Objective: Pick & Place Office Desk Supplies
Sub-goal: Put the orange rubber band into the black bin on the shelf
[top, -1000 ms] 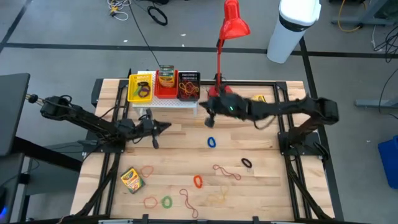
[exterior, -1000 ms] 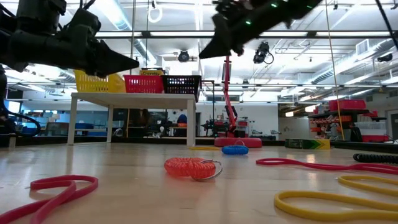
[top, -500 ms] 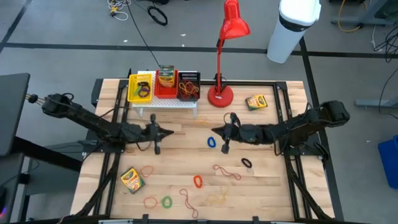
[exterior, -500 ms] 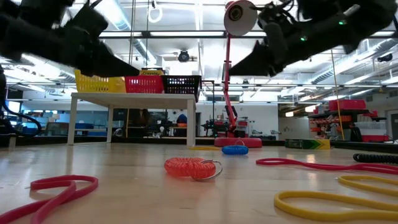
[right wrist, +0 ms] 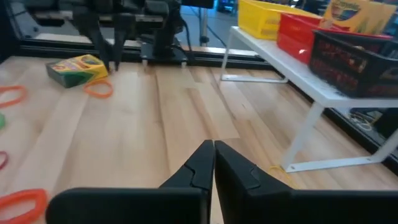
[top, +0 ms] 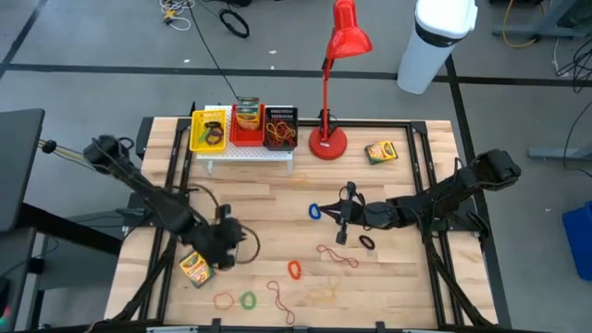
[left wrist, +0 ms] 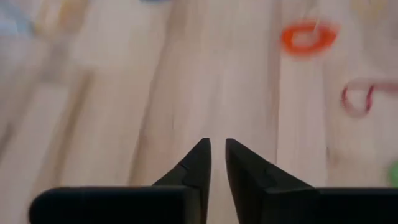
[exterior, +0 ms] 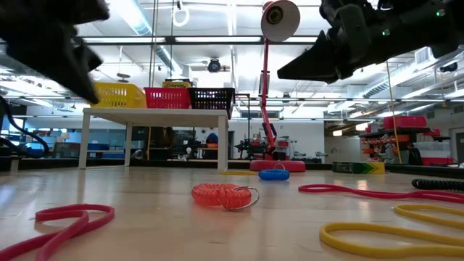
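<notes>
Over the bench (top: 388, 277), near its front-left corner, hovering just beside the crayon box (top: 195, 266): left tool (top: 226, 248), having swung down from mid-bench, fingers a sliver apart, gripping nothing, likely lining up a pick. Waiting mid-bench by the blue band (top: 314, 211): right tool (top: 339, 222), pinched together, empty, retreating from the lamp (top: 330, 83).

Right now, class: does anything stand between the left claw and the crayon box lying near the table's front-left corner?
Only a rubber band does. The left claw hovers right beside the crayon box, with that band on the table between them.
</notes>
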`<action>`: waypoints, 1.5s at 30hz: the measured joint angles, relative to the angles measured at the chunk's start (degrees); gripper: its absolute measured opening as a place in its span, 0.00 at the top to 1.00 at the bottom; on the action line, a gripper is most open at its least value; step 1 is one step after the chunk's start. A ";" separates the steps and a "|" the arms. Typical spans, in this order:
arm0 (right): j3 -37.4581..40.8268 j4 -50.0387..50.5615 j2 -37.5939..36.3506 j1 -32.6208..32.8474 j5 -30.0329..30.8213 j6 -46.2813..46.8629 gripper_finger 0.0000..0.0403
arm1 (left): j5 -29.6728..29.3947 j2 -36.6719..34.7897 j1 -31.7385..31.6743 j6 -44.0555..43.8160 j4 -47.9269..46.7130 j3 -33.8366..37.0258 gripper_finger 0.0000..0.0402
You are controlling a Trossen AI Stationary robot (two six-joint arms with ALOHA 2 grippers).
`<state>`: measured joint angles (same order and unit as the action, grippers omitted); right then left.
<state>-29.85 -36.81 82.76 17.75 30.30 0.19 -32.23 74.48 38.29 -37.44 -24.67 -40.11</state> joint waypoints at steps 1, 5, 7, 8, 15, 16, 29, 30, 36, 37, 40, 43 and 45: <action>0.00 0.02 0.00 0.01 -0.30 0.00 0.95 | 0.64 1.73 1.01 -2.56 -2.98 -1.34 0.84; 0.00 0.24 0.00 -0.10 -0.30 0.00 0.98 | 5.67 8.13 4.37 -11.07 -13.32 -7.56 0.76; 0.00 0.60 0.00 -0.12 -0.30 0.00 0.98 | 8.36 11.01 6.02 -14.38 -17.55 -10.53 0.72; 0.00 0.56 0.00 -0.11 -0.34 0.00 0.98 | 9.36 12.20 6.76 -15.46 -19.00 -11.91 0.70; 0.00 0.86 0.00 -0.10 -1.40 0.00 0.96 | 13.78 16.81 9.45 -22.72 -25.27 -17.78 0.53; 0.00 0.85 0.00 -0.10 -1.40 0.00 0.95 | 14.41 17.07 9.45 -23.69 -25.48 -17.78 0.51; 1.06 0.42 0.04 -0.12 -2.75 0.09 0.97 | 16.80 23.98 8.86 -29.58 -25.43 -15.86 0.65; 1.09 0.50 0.04 -0.12 -2.75 0.40 0.97 | 16.74 24.21 8.73 -29.65 -25.14 -15.86 0.66; 1.09 0.38 0.04 -0.12 -2.78 1.05 0.97 | 15.25 25.50 7.70 -29.65 -24.75 -15.17 0.67; 1.09 0.39 0.04 -0.12 -2.90 1.05 0.97 | 15.19 25.54 7.53 -29.66 -24.71 -14.61 0.66; 1.11 0.41 0.04 -0.12 -2.90 1.07 0.98 | 15.21 25.48 7.31 -29.60 -24.39 -12.46 0.62; 1.11 0.39 0.04 -0.12 -2.90 1.05 0.98 | 15.37 25.14 7.42 -27.80 -20.80 -10.31 0.59; 1.11 0.36 0.04 -0.12 -2.90 1.05 0.98 | 15.72 25.11 7.39 -26.11 -19.76 -9.87 0.59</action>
<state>-28.73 -36.46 82.81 17.63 27.40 1.23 -16.50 99.59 45.68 -63.55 -44.43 -49.98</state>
